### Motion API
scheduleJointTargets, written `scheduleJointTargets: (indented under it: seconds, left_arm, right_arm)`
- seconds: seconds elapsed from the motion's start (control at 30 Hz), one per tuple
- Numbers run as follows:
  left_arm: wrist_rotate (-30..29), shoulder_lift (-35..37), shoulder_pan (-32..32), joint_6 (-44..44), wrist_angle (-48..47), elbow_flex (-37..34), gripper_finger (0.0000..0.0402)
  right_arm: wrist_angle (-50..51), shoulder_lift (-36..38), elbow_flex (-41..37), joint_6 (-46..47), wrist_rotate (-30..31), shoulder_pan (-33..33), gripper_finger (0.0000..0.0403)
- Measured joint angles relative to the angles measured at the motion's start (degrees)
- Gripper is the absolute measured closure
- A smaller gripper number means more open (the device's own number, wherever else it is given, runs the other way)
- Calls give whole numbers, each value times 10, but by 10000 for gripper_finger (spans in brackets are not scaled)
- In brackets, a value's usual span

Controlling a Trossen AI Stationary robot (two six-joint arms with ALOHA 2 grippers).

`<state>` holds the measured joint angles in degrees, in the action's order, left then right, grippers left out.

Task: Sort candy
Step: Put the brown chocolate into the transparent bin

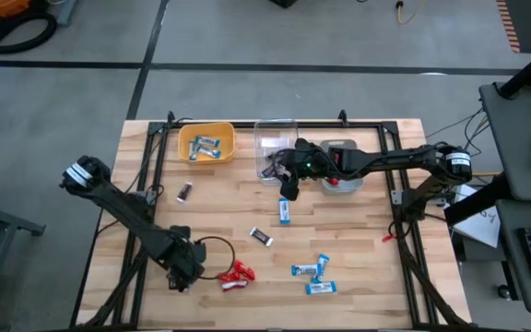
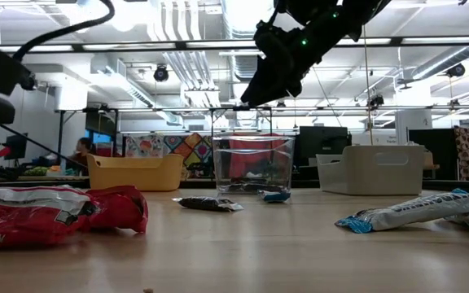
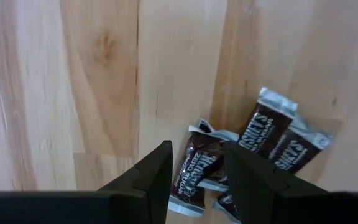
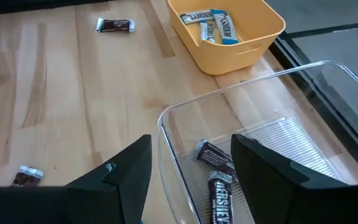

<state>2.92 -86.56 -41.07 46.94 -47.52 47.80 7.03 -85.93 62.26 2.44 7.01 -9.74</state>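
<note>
My left claw [image 3: 196,171] hangs low over the bench [image 1: 358,267] near its 7 o'clock corner, fingers partly spread and straddling a wrapped candy [image 3: 197,174], not yet gripping it; more of that pile [image 1: 236,275] lies just beside it. My right claw [image 4: 191,165] hovers released over the clear bin [image 4: 278,93] at 12 o'clock, brown candy [image 4: 219,168] lying in the bin beneath it. Blue-and-white candy [image 1: 206,146] sits in the yellow bin [image 1: 184,134] toward 11 o'clock. More blue-and-white pieces [image 1: 312,275] lie at 5 o'clock.
</note>
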Motion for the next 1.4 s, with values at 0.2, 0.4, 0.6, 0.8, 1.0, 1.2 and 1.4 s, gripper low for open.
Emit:
scheduleJointTargets:
  seconds: [0.2, 0.4, 0.6, 0.8, 1.0, 1.2, 1.4]
  left_arm:
    - [0, -29, -5, -2, 6, 0, 274]
    - [0, -48, -6, -5, 14, 0, 275]
    - [1, -67, -6, -32, 15, 3, 298]
    - [-3, -62, -6, -40, 15, 1, 374]
    - [-26, -49, -6, -39, 13, -1, 397]
    - [-88, -23, -5, -50, 6, 6, 401]
    - [-236, 47, -3, -53, 4, 16, 401]
  right_arm:
    - [0, 0, 0, 2, 0, 0, 193]
    - [0, 0, 0, 2, 0, 0, 193]
    - [0, 0, 0, 1, 0, 0, 193]
    - [0, 0, 0, 2, 0, 0, 193]
    - [1, 0, 0, 2, 0, 0, 193]
    - [2, 0, 0, 0, 0, 0, 193]
    - [-7, 0, -4, -22, -48, 4, 193]
